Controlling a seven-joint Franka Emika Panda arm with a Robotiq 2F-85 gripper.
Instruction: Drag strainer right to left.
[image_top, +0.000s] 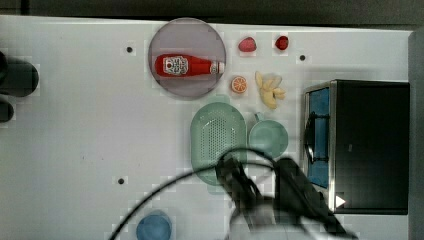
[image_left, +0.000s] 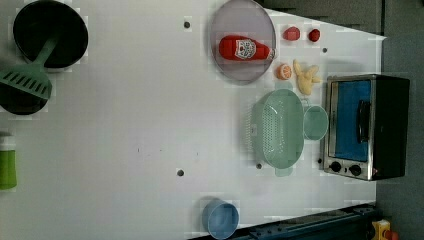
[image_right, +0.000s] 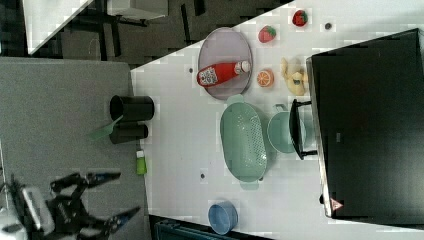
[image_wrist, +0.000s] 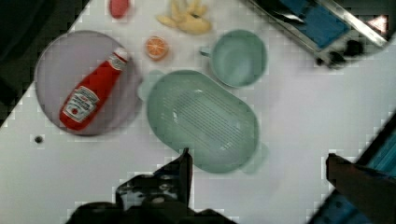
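Top view: the strainer (image_top: 218, 132) lies on the white counter (image_top: 90, 130), its long axis running up and down the top view; its lower end is covered by the dark arm (image_top: 280, 200) and a black cable (image_top: 150, 200).
Strainer's neighbours: the mug (image_top: 269, 137) sits just beside it on the top view's right, and the grey plate (image_top: 187, 57) with the ketchup bottle (image_top: 187, 66) lies just above it.
Claw: in the wrist view the claw (image_wrist: 259, 170) stands spread wide and holds nothing; one dark finger (image_wrist: 184, 175) shows at the strainer's near rim and the other (image_wrist: 359, 179) is cut off at the frame's edge. The first finger does not touch the rim.
Left view: the strainer (image_left: 278, 127) shows whole, with a tab at each end.
Right view: the toaster oven's handle (image_right: 296, 129) crosses in front of the mug (image_right: 282, 132), hiding part of it.
Cut off: the blue bowl (image_top: 154, 227) is clipped by the top view's lower edge.
Small items: an orange slice (image_top: 238, 84), a peeled banana (image_top: 270, 90) and two red fruits (image_top: 247, 44) lie above the mug in the top view.
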